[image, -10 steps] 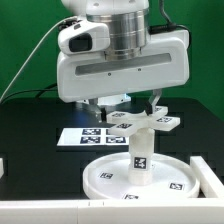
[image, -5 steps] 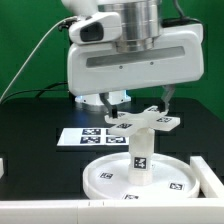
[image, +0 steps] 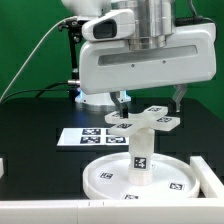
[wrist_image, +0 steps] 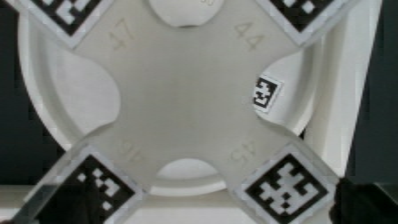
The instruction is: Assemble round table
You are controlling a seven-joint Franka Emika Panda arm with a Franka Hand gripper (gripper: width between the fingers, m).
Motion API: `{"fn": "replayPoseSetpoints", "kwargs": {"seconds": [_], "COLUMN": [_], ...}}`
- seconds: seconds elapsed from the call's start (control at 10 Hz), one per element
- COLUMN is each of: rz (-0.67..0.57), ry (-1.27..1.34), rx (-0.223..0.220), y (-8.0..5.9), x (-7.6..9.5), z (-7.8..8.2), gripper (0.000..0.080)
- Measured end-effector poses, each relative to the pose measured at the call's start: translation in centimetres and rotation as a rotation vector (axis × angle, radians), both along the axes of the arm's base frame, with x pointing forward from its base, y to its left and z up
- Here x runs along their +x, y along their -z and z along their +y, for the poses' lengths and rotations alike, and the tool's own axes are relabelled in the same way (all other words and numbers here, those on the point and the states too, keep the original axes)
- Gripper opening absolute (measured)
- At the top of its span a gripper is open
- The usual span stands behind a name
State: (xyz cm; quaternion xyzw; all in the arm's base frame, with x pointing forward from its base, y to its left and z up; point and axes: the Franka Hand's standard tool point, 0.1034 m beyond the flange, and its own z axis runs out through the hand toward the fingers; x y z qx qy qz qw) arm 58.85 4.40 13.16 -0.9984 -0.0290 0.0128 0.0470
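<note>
The round disc (image: pixel 112 181) lies flat at the front of the black table. The short post (image: pixel 142 152) stands upright on its middle, and the cross-shaped foot (image: pixel 143 120) sits on top of the post. My gripper (image: pixel 151 99) hangs just above the foot. It is open and holds nothing, with one finger (image: pixel 122 101) over the foot's left arm and the other at the right. In the wrist view the foot (wrist_image: pixel 178 100) fills the picture from above, with the disc (wrist_image: pixel 43 120) beneath it; my fingertips show at the bottom corners there.
The marker board (image: pixel 88 135) lies flat behind the disc on the exterior view's left. A plain white block (image: pixel 210 176) stands at the right edge. A white rail (image: pixel 40 212) runs along the table's front.
My gripper has moved to the exterior view's right and slightly up, staying open. The disc, post and foot have not moved.
</note>
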Motion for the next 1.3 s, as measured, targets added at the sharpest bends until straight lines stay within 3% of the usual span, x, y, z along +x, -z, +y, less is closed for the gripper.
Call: {"fn": "replayPoseSetpoints", "kwargs": {"seconds": [0.3,0.5,1.1,1.3], "rz": [-0.011,-0.023,-0.021,-0.029], "ry": [0.007,0.008,0.009,0.012], "rx": [-0.007,-0.009,-0.010,-0.005], "y": [1.1,1.3,1.2,0.4], "x": [-1.7,-1.5,-1.5,-1.5], "z": [-0.4,-0.3,-0.5,-0.4], "gripper": [0.0649,0.0649,0.0649,0.0649]}}
